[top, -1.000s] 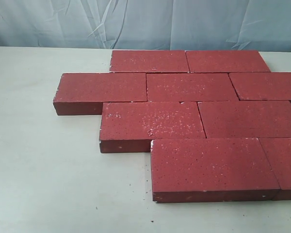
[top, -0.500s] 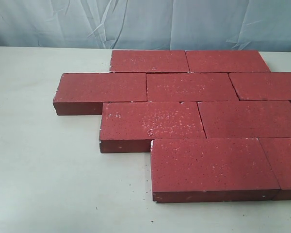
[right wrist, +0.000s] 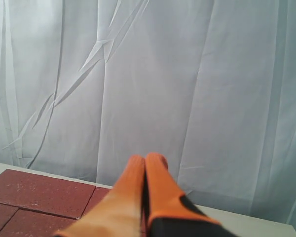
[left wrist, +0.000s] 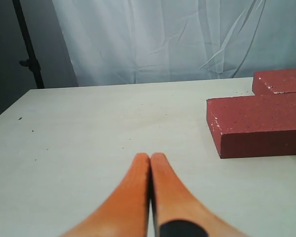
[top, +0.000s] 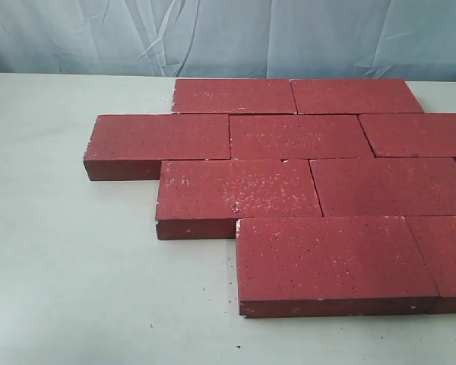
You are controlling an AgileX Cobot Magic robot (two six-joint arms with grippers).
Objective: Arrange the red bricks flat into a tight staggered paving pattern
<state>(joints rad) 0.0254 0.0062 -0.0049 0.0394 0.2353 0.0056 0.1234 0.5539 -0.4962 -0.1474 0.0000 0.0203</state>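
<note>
1. The red bricks (top: 289, 175) lie flat in four stepped rows, touching, toward 3 o'clock on the tabletop (top: 76, 266).
2. The paving looks done; any last nudge should be slow and sideways.
3. The left end effector (left wrist: 150, 158) is pinched closed, empty, apart from the bricks.
4. The right end effector (right wrist: 145, 160) is pinched closed and empty too.

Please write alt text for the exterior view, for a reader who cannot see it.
Nine red bricks lie flat in four tight, staggered rows on a pale table, with the rightmost ones cut off by the picture's edge. A white curtain hangs behind.
</note>
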